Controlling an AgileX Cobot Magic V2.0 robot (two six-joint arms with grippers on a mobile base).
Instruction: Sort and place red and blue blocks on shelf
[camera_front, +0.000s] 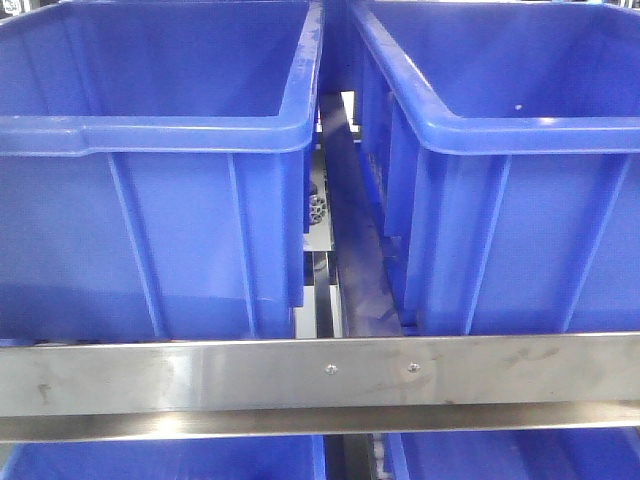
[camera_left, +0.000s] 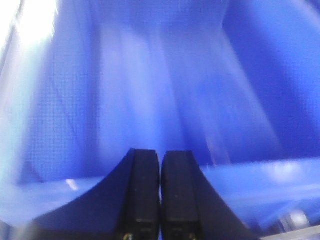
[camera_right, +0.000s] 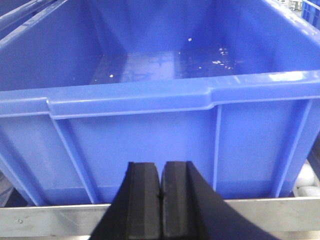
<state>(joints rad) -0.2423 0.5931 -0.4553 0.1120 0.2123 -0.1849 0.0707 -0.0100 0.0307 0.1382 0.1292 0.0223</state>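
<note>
The shelf, a steel-framed rack with a brushed horizontal front rail (camera_front: 320, 375), crosses the front view from edge to edge, and two small screws (camera_front: 331, 369) sit near the middle of the rail. Two large blue plastic bins stand on it side by side: the left bin (camera_front: 150, 200) and the right bin (camera_front: 520, 200). A narrow gap (camera_front: 340, 220) stays open between their facing walls, and inside it part of the steel frame and one small dark roller wheel (camera_front: 318, 208) can be seen. Under the rail the rims of two more blue bins (camera_front: 160, 462) show at the lower edge. The red and blue blocks are not visible in any view.

In the right wrist view the right hand (camera_right: 161, 192) has its two black fingers pressed together with nothing between them. It hangs in front of the front wall of a blue bin (camera_right: 150, 145), just above the steel rail (camera_right: 50, 217). The inside of this bin is open from above, and its floor carries only small white specks (camera_right: 217, 62). White rollers (camera_right: 306, 180) show at the right edge.

In the left wrist view the left hand (camera_left: 160, 192) is also closed on nothing. The picture is blurred; blue plastic walls (camera_left: 165, 90) fill it, and a blue rim (camera_left: 260, 175) runs just behind the fingers.
</note>
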